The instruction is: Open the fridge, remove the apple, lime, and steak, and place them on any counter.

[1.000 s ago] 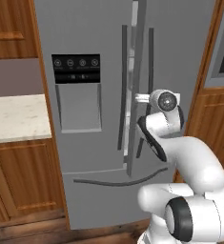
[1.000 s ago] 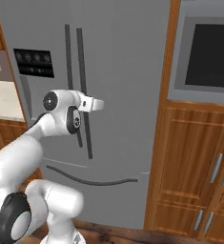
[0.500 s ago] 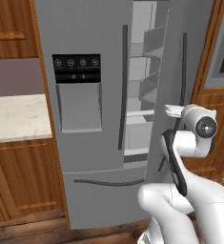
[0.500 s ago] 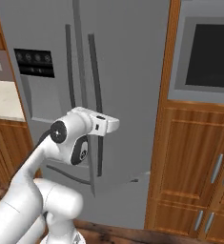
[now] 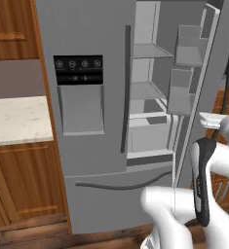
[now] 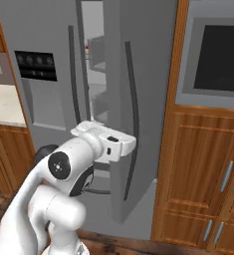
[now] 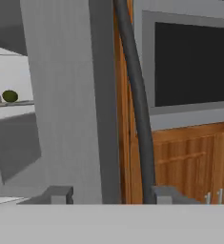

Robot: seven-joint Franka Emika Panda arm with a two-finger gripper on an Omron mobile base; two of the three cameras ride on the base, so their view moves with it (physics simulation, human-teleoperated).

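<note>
— Where do we have the fridge (image 5: 89,146)?

— Straight ahead of us. Its left door, with the black dispenser (image 5: 78,70), is shut. The right door (image 5: 203,73) stands swung out towards us, so we see the bare shelves and the door bins from the left base view.

— And the fruit?

— We see the lime (image 7: 9,96) in the hand view, a small dark green ball resting on a shelf inside, past the door's edge. We cannot make out the apple or the steak.

— What is the gripper (image 7: 114,194) doing?

— Its fingers are spread wide, one on either side of the right door's dark handle (image 7: 137,105). The bar runs close by one fingertip (image 7: 168,194), with a broad gap to the other. We read that as released, not clenched on the bar.

— From the right base view?

— There the gripper (image 6: 123,144) sits at the door's outer face, just beside the handle's lower half.

— Around the fridge?

— The cream counter (image 5: 16,119) lies to its left over brown cabinets. To its right, a wooden wall unit (image 6: 198,164) holds a black-fronted oven (image 6: 218,57).
</note>
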